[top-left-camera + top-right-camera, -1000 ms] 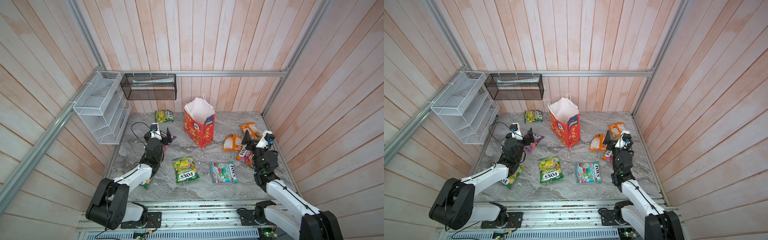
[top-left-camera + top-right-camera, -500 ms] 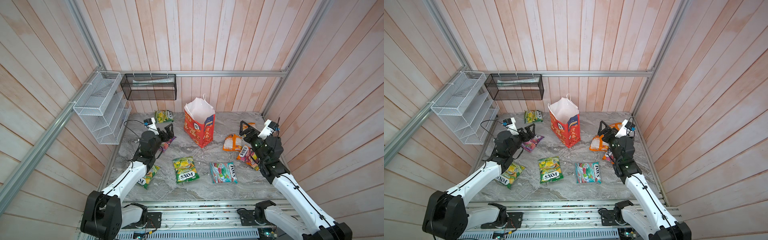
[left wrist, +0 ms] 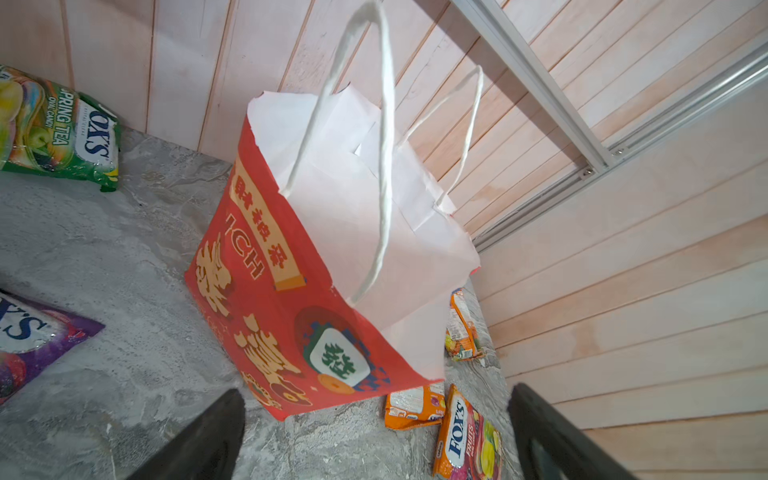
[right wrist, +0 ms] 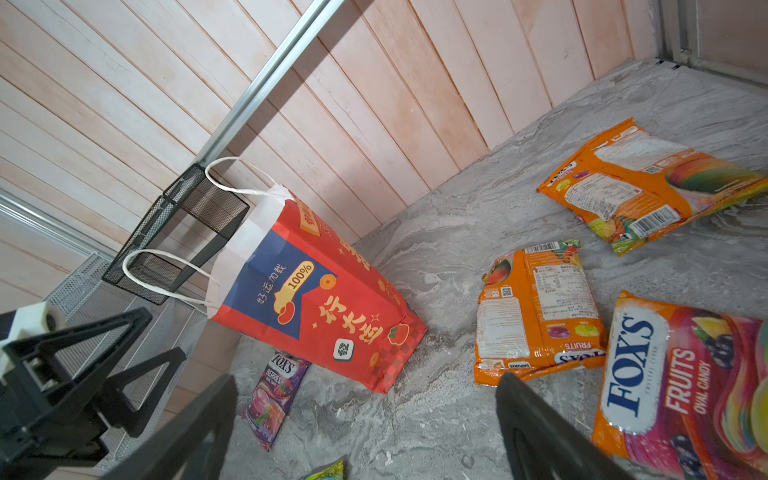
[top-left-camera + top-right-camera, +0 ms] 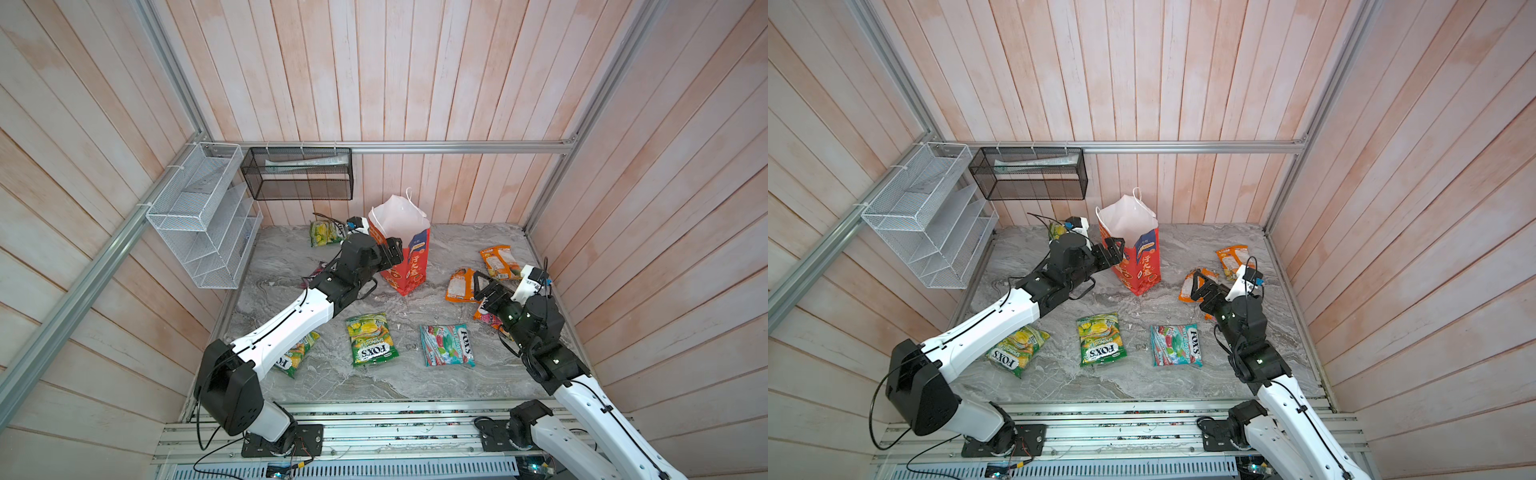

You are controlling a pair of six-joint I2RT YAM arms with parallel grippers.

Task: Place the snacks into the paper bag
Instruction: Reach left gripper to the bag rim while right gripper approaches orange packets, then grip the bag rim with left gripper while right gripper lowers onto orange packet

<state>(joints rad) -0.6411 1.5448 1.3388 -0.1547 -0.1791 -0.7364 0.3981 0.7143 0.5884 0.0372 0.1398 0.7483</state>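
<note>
Jaws apart, both empty: left gripper (image 5: 392, 251) touching-close to bag (image 5: 411, 270); right gripper (image 5: 484, 286) well right of it. Snacks (image 5: 371, 344) likely light, slick, floppy; pinch a sealed edge.

Grey marble tabletop (image 5: 332, 386). Paper bag (image 5: 409, 266) stands upright, back centre. Lying flat: front green packet (image 5: 371, 345) next to teal packet (image 5: 446, 345), rear green packet (image 5: 326, 232) by the back wall, purple packet (image 4: 276, 390) just beside the bag, orange packets (image 5: 498, 262) on the right.

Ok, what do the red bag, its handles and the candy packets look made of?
Bag: matte paper, going by its creases and white inside. Handles: twisted white cord, likely paper. Packets: glossy plastic film, from the glare and crinkles.
</note>
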